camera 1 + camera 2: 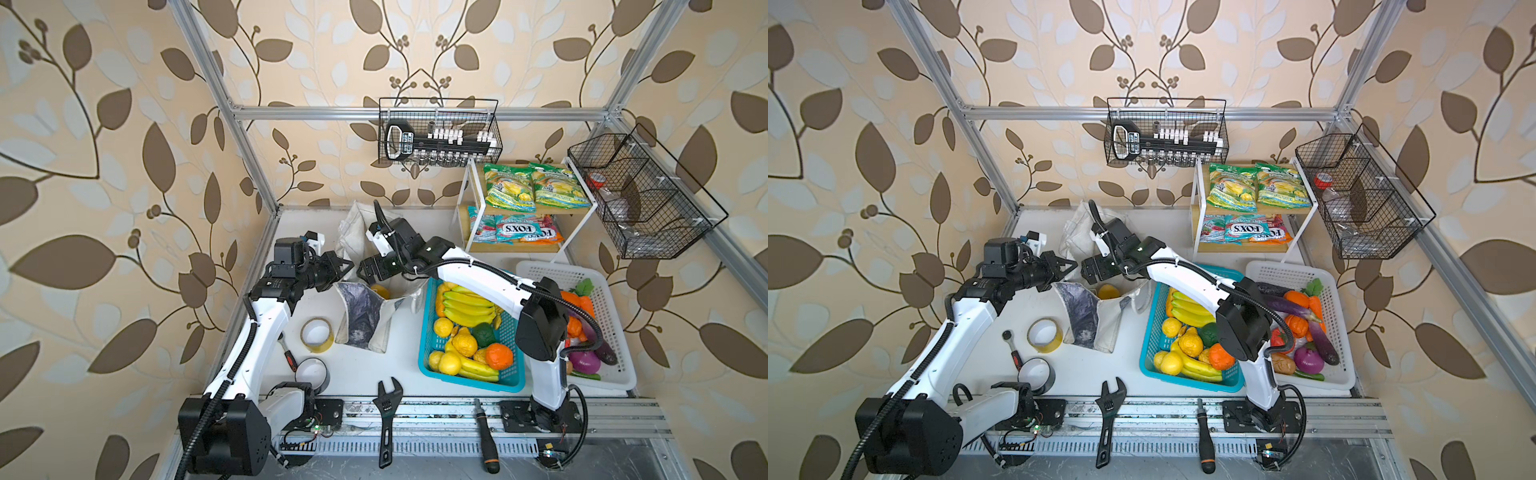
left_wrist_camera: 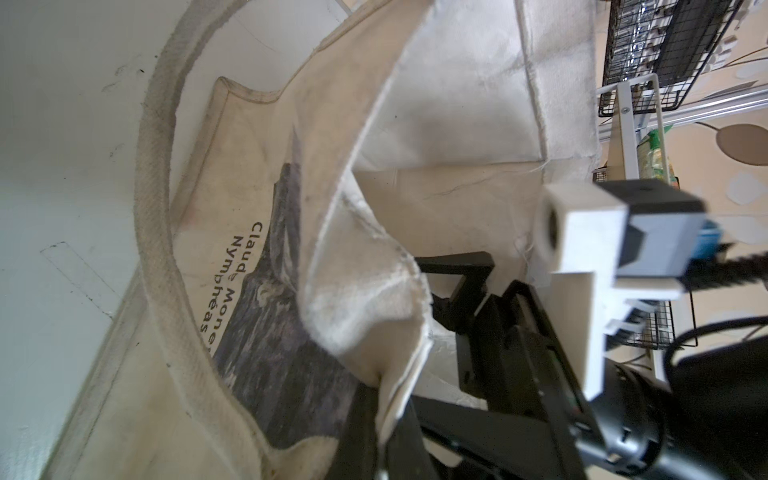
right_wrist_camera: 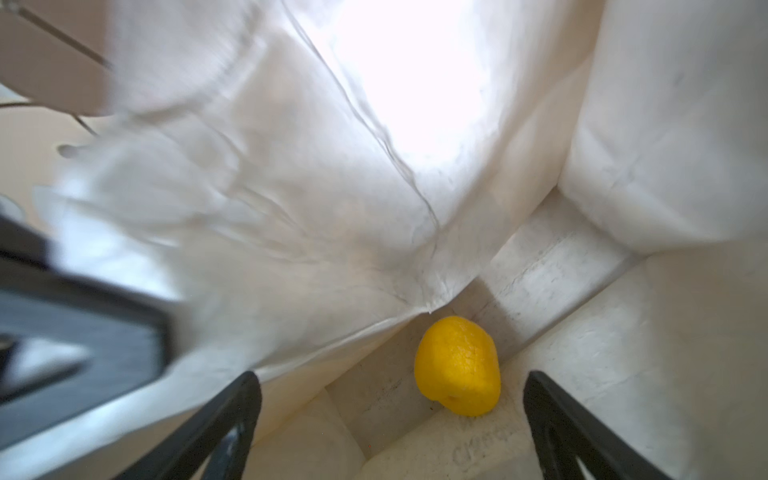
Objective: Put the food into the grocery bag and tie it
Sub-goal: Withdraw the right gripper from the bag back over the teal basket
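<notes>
Bag [image 1: 360,320] rim is clamped by left gripper [image 1: 347,266]. Right gripper [image 3: 392,379] is held wide open over bag interior, empty. Lemon [image 3: 459,365] is seen loose on bag floor.

Grocery bag [image 2: 365,299], rim clamped in jaws

Yellow citrus [image 3: 457,365] inside open tote [image 1: 360,309]

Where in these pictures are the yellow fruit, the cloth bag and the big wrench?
toy lemon [image 3: 457,365]: right wrist view, on the middle of its peel.
tote bag [image 1: 361,311]: in a top view, on its dark printed front panel.
adjustable wrench [image 1: 386,434]: in a top view, on its black handle.
</notes>
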`<state>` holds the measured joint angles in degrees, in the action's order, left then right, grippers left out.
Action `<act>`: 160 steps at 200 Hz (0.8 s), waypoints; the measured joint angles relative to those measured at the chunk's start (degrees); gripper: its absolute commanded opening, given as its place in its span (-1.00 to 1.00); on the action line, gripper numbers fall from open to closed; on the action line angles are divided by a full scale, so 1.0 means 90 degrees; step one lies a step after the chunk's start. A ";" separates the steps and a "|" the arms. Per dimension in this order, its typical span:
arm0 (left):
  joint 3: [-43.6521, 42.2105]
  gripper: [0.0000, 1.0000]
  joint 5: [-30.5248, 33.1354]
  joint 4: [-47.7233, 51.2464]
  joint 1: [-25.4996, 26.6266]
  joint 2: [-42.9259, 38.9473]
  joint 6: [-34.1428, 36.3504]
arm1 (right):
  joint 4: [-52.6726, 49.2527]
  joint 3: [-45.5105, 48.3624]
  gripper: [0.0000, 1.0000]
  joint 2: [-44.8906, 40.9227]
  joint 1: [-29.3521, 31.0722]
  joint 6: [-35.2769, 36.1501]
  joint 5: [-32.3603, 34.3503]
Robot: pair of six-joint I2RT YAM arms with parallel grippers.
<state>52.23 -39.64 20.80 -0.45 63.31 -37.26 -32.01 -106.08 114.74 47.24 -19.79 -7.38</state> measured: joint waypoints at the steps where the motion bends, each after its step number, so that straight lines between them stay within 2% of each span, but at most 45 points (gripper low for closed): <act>1: -0.0002 -1.00 -0.0005 -0.0002 0.0000 0.0000 -0.0002 | -0.0007 -0.0017 1.00 -0.0007 0.0002 0.0017 0.0024; 25: -0.0007 -1.00 -0.0083 -0.0010 0.0000 0.0000 0.0000 | -0.0182 -0.0073 1.00 -0.0347 0.0051 0.0211 0.0304; 61: -0.0007 -1.00 -0.0095 -0.0007 0.0000 0.0000 0.0000 | -0.0083 0.0216 1.00 -0.1530 0.0070 0.0427 0.0695; 89: -0.0007 -1.00 0.0032 0.0039 0.0000 -0.0053 0.0000 | 0.0554 0.1188 1.00 -0.2926 0.0012 0.0716 0.1039; 117: -0.0007 -1.00 0.0168 0.0175 0.0000 -0.0192 0.0007 | 0.0874 0.2154 1.00 -0.4143 -0.0350 0.0760 0.0964; 134: -0.0007 -1.00 0.0228 0.0231 0.0000 -0.0245 0.0019 | 0.0835 0.2720 1.00 -0.4748 -0.0561 0.0758 0.1010; 160: -0.0007 -1.00 0.0240 0.0243 0.0000 -0.0248 0.0044 | 0.0410 0.3483 1.00 -0.5515 -0.0537 0.0653 0.1139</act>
<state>52.16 -37.47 22.98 -0.45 61.08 -36.86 -28.32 -74.74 65.10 42.41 -13.91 2.87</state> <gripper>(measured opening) 0.057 0.998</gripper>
